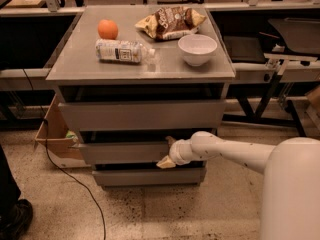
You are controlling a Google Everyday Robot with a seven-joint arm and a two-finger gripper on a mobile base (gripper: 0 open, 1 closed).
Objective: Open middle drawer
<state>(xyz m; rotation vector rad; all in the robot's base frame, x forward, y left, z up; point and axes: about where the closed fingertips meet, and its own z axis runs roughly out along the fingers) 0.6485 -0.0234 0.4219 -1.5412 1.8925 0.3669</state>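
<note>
The middle drawer (120, 153) is the medium-height grey front in the grey cabinet, between the taller top drawer (140, 115) and the slim bottom drawer (145, 176). Its front sits about flush with the other fronts, with a dark gap above it. My gripper (168, 153) is against the right part of the middle drawer's front, at the end of my white arm (230, 151), which reaches in from the right.
On the cabinet top (80, 64) lie an orange (107, 29), a plastic bottle on its side (122, 50), a chip bag (170, 21) and a white bowl (197, 48). A cardboard box (52, 134) and a black cable (75, 184) are on the floor at left. Benches stand behind and to the right.
</note>
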